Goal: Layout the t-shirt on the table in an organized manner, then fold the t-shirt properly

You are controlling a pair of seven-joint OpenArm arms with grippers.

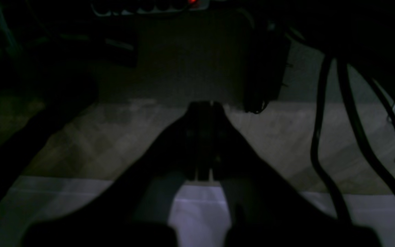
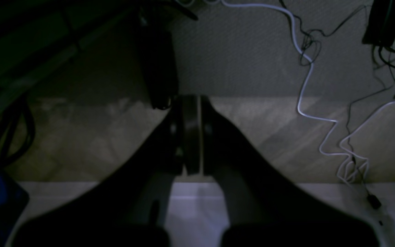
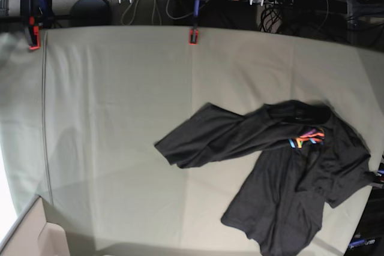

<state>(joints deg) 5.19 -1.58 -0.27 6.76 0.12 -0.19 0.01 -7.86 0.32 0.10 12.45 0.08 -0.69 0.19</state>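
Nearest in the base view, the t-shirt (image 3: 282, 166) lies crumpled on the table's (image 3: 120, 118) right half, colourful graphic up, one part stretched toward the centre. At the far edge, a red clamp (image 3: 193, 35) grips the cloth. Both arms sit beyond that edge, angled downward: the left gripper (image 1: 205, 106) and right gripper (image 2: 191, 101) have jaws pressed together, holding nothing.

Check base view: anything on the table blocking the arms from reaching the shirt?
Nothing visible. The shirt lies crumpled at the table's near right; the cloth around it is bare. Both grippers show at the far edge in the base view.
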